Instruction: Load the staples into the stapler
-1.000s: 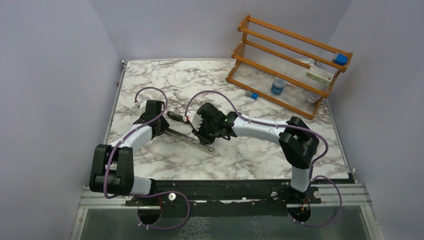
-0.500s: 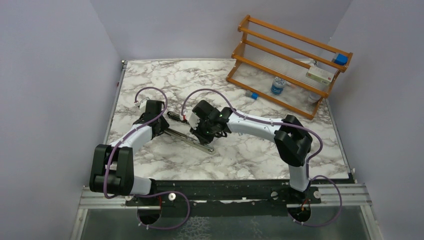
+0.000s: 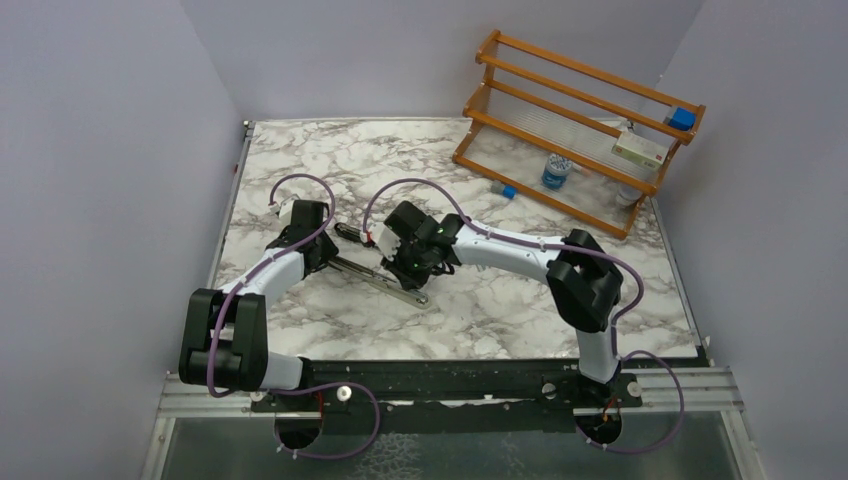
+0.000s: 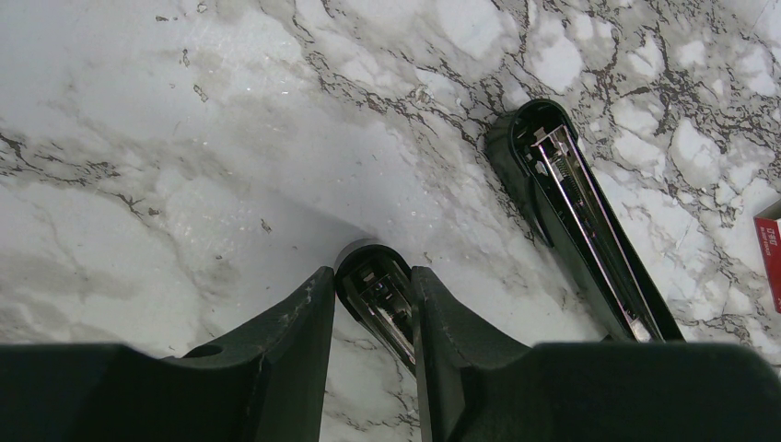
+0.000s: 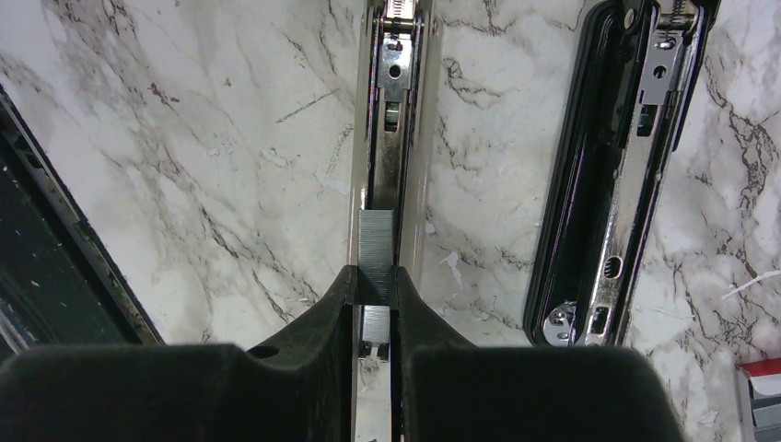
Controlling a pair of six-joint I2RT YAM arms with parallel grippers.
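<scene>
right gripper [image 5: 373, 281] pinches a staple strip [image 5: 375, 238] over the silver channel [image 5: 394, 110] of the stapler [image 3: 358, 270], which lies hinged open, left of the counter's [image 3: 480, 320] middle. left gripper [image 4: 373, 276] is clamped on one rounded end of it. a red box [image 5: 760, 387] sits just beside. a wooden rack [image 3: 575, 130] stands at the far right corner.

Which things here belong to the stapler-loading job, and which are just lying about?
In the job:
- stapler, opened flat, held by left end effector
- staple strip in right end effector
- red staple box

Lying about:
- wooden rack
- bottle
- blue block
- white carton
</scene>
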